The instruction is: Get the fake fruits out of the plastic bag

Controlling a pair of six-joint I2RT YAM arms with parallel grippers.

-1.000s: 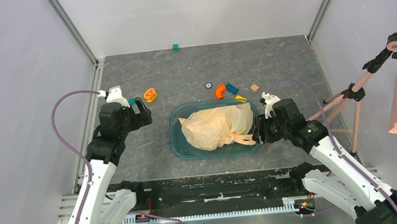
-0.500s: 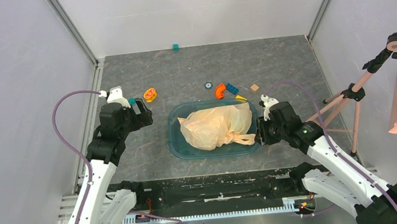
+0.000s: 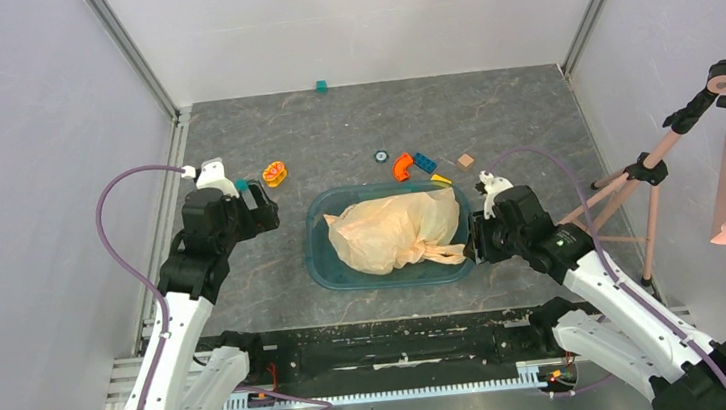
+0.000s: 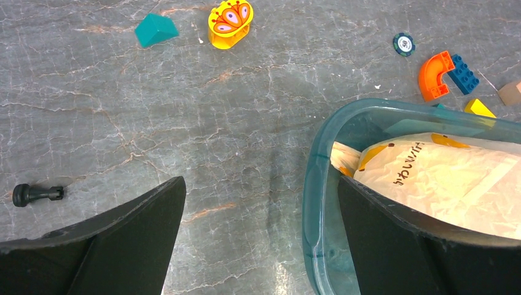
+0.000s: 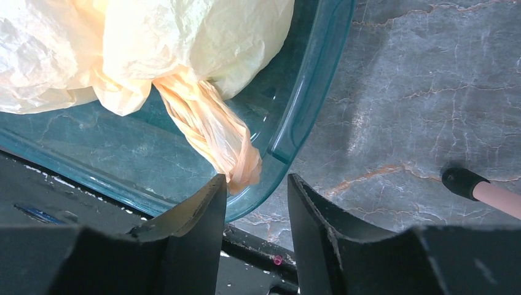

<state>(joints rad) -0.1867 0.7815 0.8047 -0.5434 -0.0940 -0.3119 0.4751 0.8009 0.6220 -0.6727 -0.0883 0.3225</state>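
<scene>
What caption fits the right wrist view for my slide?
Right jaws stand apart at the twisted handle of the plastic bag, which lies in a teal tub.

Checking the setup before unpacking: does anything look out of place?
A small black peg lies alone on the table, left of the teal tub, away from the toy blocks. The plastic bag sits in the tub with its twisted handle trailing to the rim, just ahead of the right gripper's fingers.
</scene>
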